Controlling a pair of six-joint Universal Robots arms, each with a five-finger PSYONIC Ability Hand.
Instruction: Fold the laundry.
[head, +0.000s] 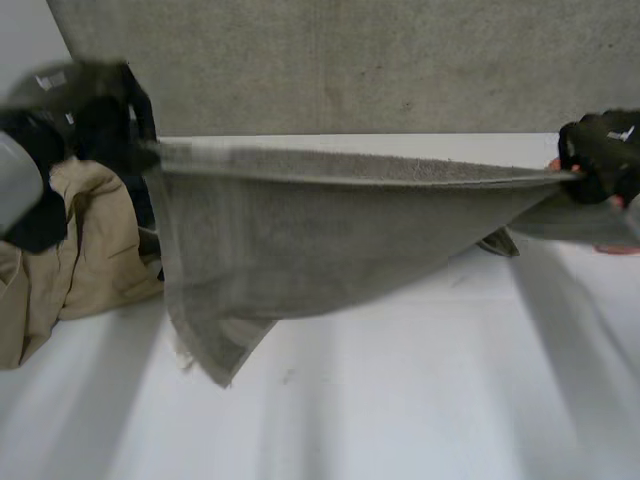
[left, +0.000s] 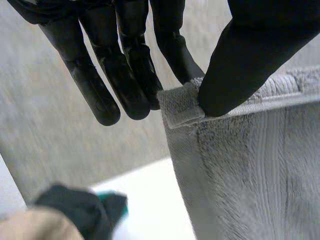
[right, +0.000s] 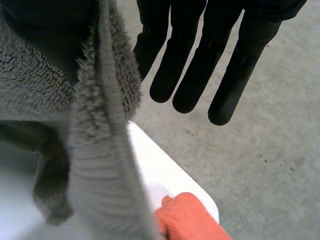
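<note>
Over the white table (head: 420, 400), left hand (left: 255, 55) and right hand (head: 603, 152) pinch the grey towel (head: 330, 240) by its corners (stretched taut).

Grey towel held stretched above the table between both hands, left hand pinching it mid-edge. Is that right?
Not quite. The left hand pinches the grey towel at a corner, not mid-edge: the left wrist view shows thumb and finger closed on the corner. The rest holds: it hangs stretched above the table to the right hand.
</note>
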